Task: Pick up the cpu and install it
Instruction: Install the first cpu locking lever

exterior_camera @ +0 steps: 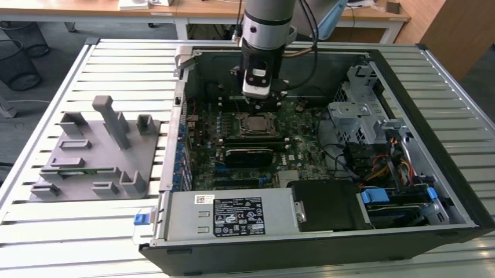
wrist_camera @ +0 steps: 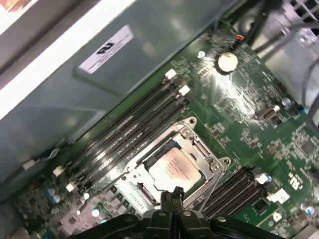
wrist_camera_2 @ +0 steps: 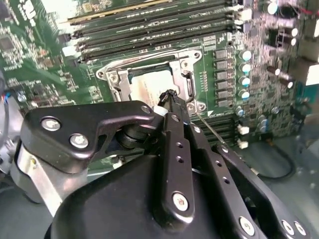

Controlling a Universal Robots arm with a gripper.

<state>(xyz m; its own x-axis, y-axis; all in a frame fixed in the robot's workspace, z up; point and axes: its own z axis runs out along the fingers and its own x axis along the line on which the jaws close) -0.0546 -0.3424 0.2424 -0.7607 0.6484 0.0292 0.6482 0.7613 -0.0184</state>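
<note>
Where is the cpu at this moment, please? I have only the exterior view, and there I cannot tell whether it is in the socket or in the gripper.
Observer: In the first wrist view the cpu lies flat inside the socket frame, with its pale metal top facing up.
Operator: Thank you. And is the gripper open or closed? In my view it is too dark to judge.
Observer: In the second wrist view the gripper is shut. Its tips are together with nothing between them, and they sit over the edge of the cpu. Whether they touch it I cannot tell.
</note>
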